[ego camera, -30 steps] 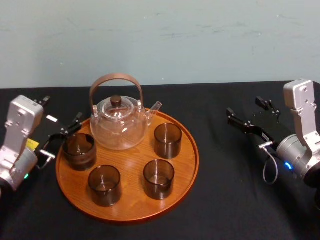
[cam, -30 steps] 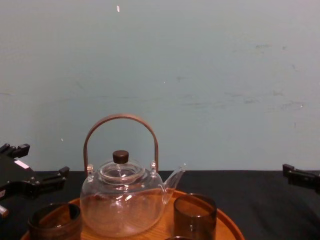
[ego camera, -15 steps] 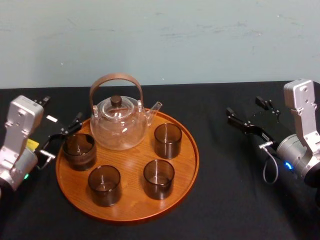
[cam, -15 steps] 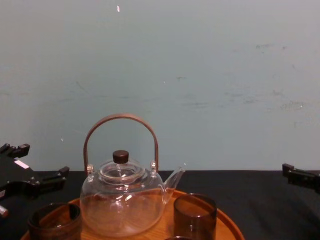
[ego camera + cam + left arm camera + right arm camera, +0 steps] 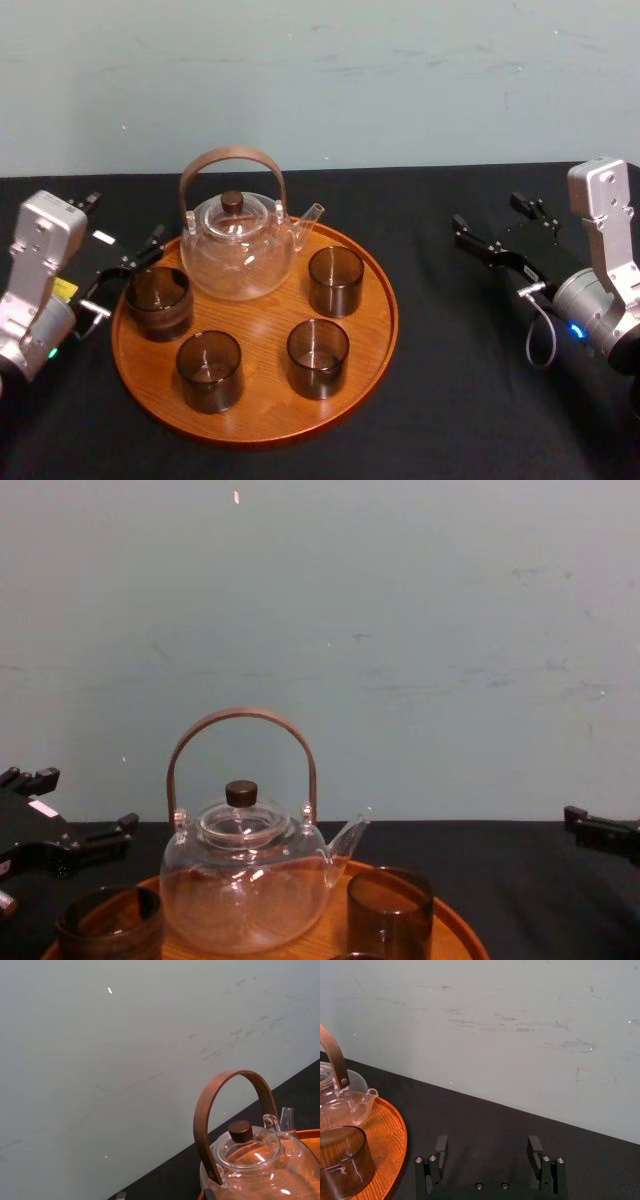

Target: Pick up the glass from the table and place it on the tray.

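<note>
Noting left tool (image 5: 125,228) poised at the tray's (image 5: 262,385) left rim, fingers apart, holding nothing, forearm angled up behind it. Nearest glass (image 5: 158,300) stands upright on the tray beside the teapot (image 5: 238,250), along with three other glasses (image 5: 318,357). We see right tool (image 5: 492,215) spread wide over the surface (image 5: 450,400), well apart from the tray.

Head view high, looking down at tray (image 5: 262,405); chest view low, level; both share teapot (image 5: 238,258).
</note>
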Controlling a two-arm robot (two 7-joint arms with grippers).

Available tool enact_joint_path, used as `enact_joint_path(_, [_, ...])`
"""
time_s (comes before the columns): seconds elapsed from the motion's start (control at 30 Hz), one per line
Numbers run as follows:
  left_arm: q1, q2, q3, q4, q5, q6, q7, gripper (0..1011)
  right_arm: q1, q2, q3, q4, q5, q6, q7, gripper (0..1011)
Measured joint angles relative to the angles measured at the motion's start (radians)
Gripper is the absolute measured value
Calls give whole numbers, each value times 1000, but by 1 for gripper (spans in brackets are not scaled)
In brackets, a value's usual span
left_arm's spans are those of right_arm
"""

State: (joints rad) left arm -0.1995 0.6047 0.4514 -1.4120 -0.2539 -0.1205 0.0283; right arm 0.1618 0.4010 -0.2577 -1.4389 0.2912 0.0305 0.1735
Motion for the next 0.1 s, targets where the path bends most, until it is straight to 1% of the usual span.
enact_joint_path(0.1, [0,0,0,0,0,0,0,1001,0,0,0,0,0,0,0,1002])
